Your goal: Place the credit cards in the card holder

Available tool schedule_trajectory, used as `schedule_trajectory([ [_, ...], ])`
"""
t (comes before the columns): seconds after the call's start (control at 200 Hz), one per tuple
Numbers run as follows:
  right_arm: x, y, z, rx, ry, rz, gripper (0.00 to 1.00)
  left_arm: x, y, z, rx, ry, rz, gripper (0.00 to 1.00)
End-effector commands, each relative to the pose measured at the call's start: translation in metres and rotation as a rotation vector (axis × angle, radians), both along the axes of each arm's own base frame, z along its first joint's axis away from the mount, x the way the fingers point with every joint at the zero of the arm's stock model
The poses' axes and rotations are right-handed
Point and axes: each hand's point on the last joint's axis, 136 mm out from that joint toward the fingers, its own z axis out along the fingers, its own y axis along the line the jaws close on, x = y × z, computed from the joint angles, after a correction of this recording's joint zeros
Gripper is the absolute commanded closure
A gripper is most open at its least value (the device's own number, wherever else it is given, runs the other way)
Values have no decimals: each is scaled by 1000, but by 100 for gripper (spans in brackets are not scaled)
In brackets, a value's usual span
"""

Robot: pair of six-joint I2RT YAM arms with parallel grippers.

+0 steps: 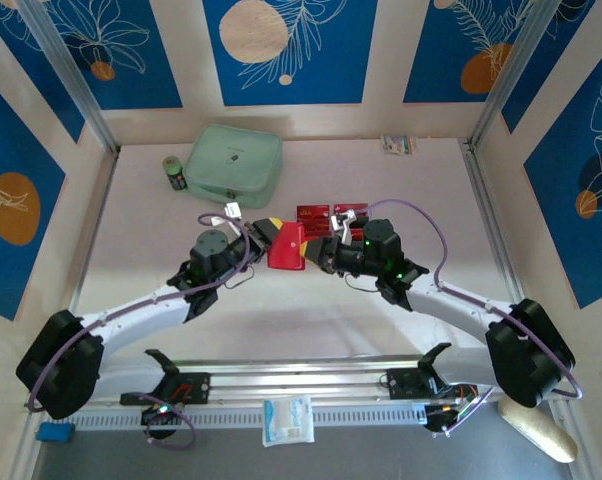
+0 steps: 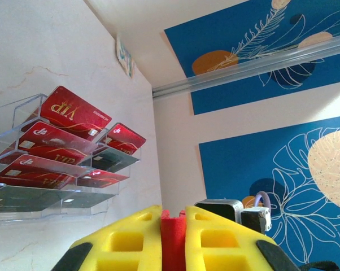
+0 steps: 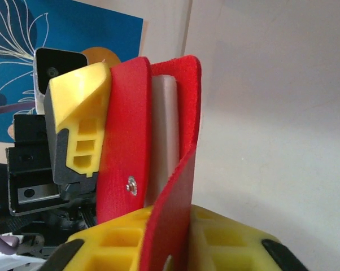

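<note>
Card holder (image 1: 287,246) is held off the worktop (image 1: 141,230) at centre, between both arms, its longer side running away from the bases. At far left, a mint-green case (image 1: 233,160) and a small dark can (image 1: 174,172) stand side by side and obstruct nothing. Your left fingers (image 2: 130,243) are pressed together on the holder's red edge. Your right fingers (image 3: 226,245) pinch its snap flap (image 3: 184,141), and the pale inside shows between flap and body. Credit cards (image 1: 315,212) sit in the clear tray (image 2: 6,113) just beyond the holder, nearer the right arm. Both arms are occupied, so in my judgement one must release before you can fetch a card.
</note>
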Motion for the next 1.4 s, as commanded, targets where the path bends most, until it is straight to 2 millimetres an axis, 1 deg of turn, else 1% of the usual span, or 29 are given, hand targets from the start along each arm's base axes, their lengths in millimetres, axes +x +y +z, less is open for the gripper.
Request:
schedule_trajectory([
  [0.0,-13,9,22,71,-61,87,88,-5,-13,15,-46,-31,-37,100],
  [0.075,-13,7,24,81,-65,87,96,-4,-14,11,-41,-24,-36,100],
  [0.095,-13,7,25,83,-64,87,100,-4,-14,10,-40,-23,-37,100],
  [0.215,-14,1,30,95,-72,81,100,-5,-14,2,-20,-15,-39,100],
  [0.3,-14,-3,34,103,-80,74,100,-6,-12,-5,6,-12,-38,84],
  [0.325,-15,-4,35,105,-82,73,100,-7,-11,-8,16,-8,-38,77],
  [0.365,-15,-7,35,105,-81,70,100,-8,-9,-14,31,-1,-35,62],
  [0.39,-16,-8,37,107,-85,68,100,-9,-8,-15,38,0,-34,56],
  [0.445,-17,-11,38,103,-90,63,100,-11,-5,-23,60,9,-28,45],
  [0.5,-18,-12,39,101,-94,60,100,-12,-2,-30,92,15,-25,31],
  [0.585,-19,-15,37,92,-88,54,100,-15,3,-37,144,13,-23,17],
  [0.61,-20,-16,36,91,-87,53,100,-16,4,-38,160,14,-23,8],
  [0.65,-21,-17,34,85,-81,52,100,-18,8,-42,189,16,-23,0],
  [0.75,-23,-21,29,62,-72,45,100,-23,16,-48,256,11,-19,0],
  [0.92,-28,-30,17,-12,-58,22,100,-29,39,-53,384,1,10,0],
  [0.99,-32,-37,6,-94,-46,1,100,-33,49,-55,451,13,21,0],
  [1.08,-36,-46,-5,-218,-50,-31,100,-36,56,-55,522,21,16,0],
  [1.16,-40,-54,-16,-332,-48,-51,100,-38,56,-54,554,26,-6,0],
  [1.25,-43,-59,-25,-443,-52,-68,100,-39,48,-53,561,33,-48,0],
  [1.395,-47,-59,-38,-603,-68,-74,100,-40,33,-58,572,59,-125,0],
])
